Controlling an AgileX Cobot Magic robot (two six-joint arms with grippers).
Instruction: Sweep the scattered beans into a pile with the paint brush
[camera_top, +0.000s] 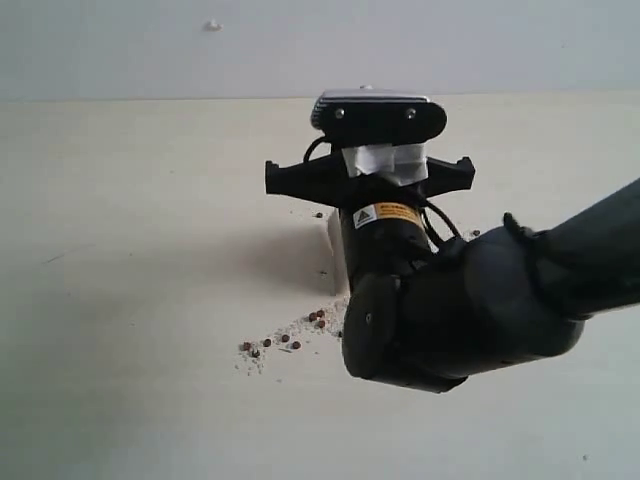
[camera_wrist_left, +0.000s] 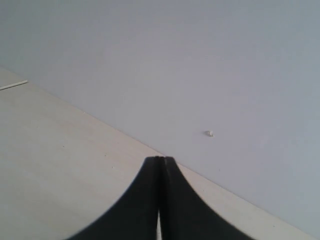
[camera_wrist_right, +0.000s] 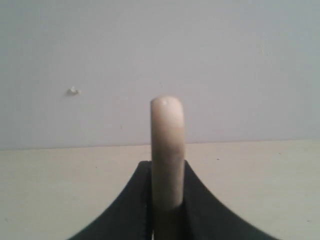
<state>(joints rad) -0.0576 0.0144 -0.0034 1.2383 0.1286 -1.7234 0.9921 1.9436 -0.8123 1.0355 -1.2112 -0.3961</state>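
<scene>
On the pale table, beside the right arm, the beans lie in a loose trail; the right gripper is clamped on the paint brush, handle end standing past the jaws, probably so the bristles reach the table; the left gripper is pressed together, empty, seemingly not needed.

Cream table, grey wall, white speck

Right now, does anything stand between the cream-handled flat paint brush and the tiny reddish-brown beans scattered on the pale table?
Nothing visible does. The paint brush, gripped by the right gripper, stands close beside the beans; the dark arm hides the table beyond it.
</scene>
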